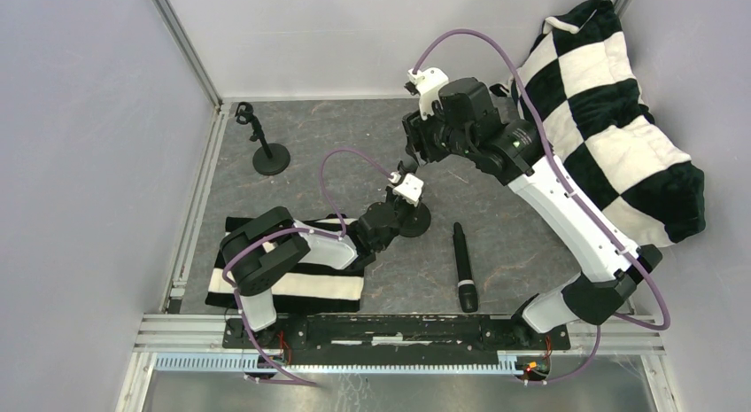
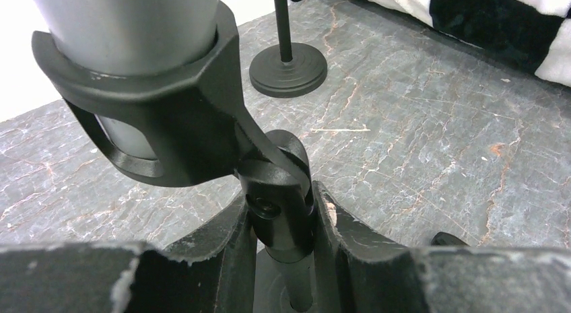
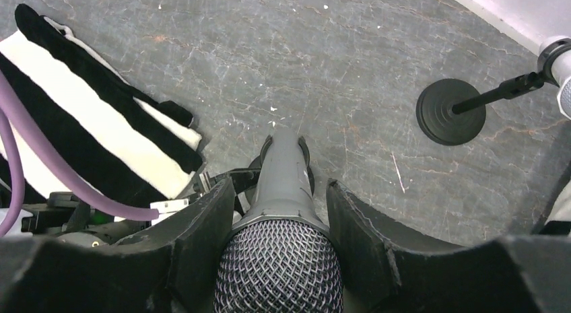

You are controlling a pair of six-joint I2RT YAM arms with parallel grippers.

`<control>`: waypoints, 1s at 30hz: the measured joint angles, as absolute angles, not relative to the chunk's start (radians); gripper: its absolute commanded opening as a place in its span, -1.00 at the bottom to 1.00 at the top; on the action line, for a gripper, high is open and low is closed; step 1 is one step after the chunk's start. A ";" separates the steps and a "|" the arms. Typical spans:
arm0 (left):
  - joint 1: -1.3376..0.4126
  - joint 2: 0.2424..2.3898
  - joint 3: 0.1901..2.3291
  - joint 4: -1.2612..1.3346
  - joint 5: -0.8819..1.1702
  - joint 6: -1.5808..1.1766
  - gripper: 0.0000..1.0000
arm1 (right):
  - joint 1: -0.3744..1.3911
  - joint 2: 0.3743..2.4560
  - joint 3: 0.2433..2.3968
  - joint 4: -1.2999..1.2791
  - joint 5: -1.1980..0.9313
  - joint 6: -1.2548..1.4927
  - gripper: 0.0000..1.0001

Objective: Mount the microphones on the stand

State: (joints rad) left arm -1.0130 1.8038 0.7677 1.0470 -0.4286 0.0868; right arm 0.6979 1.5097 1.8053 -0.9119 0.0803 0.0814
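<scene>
My left gripper [image 2: 281, 205] is shut on the swivel joint of a black stand [image 2: 276, 212], whose round base [image 1: 414, 219] rests mid-table. The silver-grey microphone [image 2: 128, 23] stands in that stand's clip [image 2: 155, 124], with its tail pointing down. My right gripper [image 3: 279, 192] is shut on this microphone [image 3: 286, 171] just below the mesh head and hangs above the stand [image 1: 414, 151]. A black microphone [image 1: 464, 266] lies flat on the table, right of the stand.
A second stand [image 1: 267, 155] is at the far left; a pale cylinder [image 3: 560, 57] shows in its clip. A striped cloth [image 1: 292, 283] lies under my left arm. A checkered cushion [image 1: 620, 128] fills the right side. Walls close in left and back.
</scene>
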 measured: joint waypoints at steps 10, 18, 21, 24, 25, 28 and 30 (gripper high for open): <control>-1.018 1.805 0.768 1.047 -0.436 0.101 -0.96 | 0.695 1.514 1.692 -0.801 0.083 0.081 -1.00; -1.019 1.806 0.768 1.050 -0.435 0.104 -0.96 | 0.691 1.514 1.630 -0.741 0.081 0.080 -1.00; -1.019 1.806 0.768 1.050 -0.435 0.105 -0.96 | 0.689 1.514 1.609 -0.720 0.079 0.080 -1.00; -1.019 1.806 0.768 1.050 -0.435 0.105 -0.96 | 0.687 1.514 1.586 -0.695 0.077 0.079 -1.00; -1.019 1.806 0.768 1.050 -0.435 0.105 -0.96 | 0.686 1.514 1.580 -0.689 0.076 0.078 -1.00; -1.019 1.806 0.768 1.050 -0.435 0.105 -0.96 | 0.685 1.517 1.560 -0.668 0.073 0.077 -1.00; -1.019 1.806 0.768 1.050 -0.436 0.105 -0.96 | 0.685 1.521 1.549 -0.654 0.073 0.076 -1.00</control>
State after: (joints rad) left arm -1.0191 1.8061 0.7677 1.0496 -0.4358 0.1055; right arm 0.6849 1.5211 1.5486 -0.6540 0.0727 0.0765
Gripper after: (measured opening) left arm 0.372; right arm 0.569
